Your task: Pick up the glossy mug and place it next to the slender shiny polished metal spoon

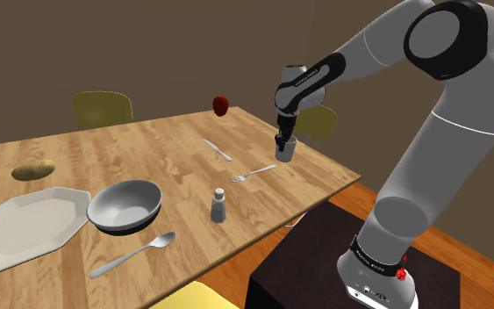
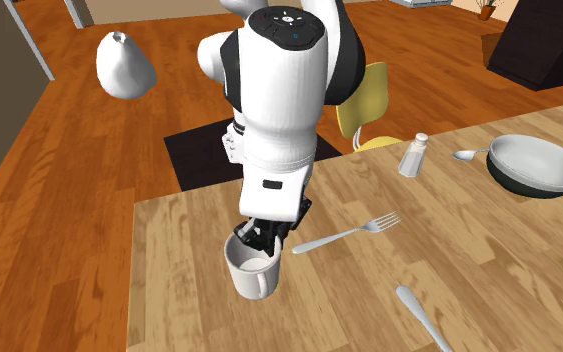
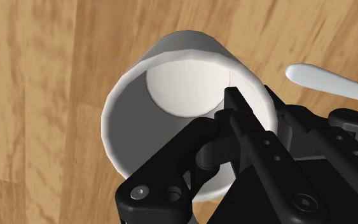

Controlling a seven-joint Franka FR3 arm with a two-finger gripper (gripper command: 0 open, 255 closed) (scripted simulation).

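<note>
We see one mug (image 1: 286, 150) (image 2: 253, 272) (image 3: 171, 95), plain white with a soft sheen, a smooth round wall and a pale inside. It stands upright near the counter (image 1: 148, 154) (image 2: 489, 290) edge closest to the stand, just beside the handle end of the fork (image 1: 252, 173) (image 2: 349, 235). We cannot tell whether its base touches the wood.

We count one fork, one spoon (image 1: 135, 254) (image 2: 469, 154), one other slender utensil (image 1: 218, 149) (image 2: 424, 316), one shaker (image 1: 218, 206) (image 2: 414, 155), one grey bowl (image 1: 125, 206) (image 2: 534, 165) and one white plate (image 1: 25, 226). The spoon lies by the bowl, well apart from the mug.

The arm rises from the stand, bends at a high elbow and slants down towards the shoulder view's left, with its hand pointing straight down over the mug. The gripper (image 1: 283, 137) (image 2: 260, 240) (image 3: 229, 109) dips into the mug's mouth at one side. Its fingers (image 3: 234, 105) are drawn close together and pinch the mug's wall at the rim.
</note>
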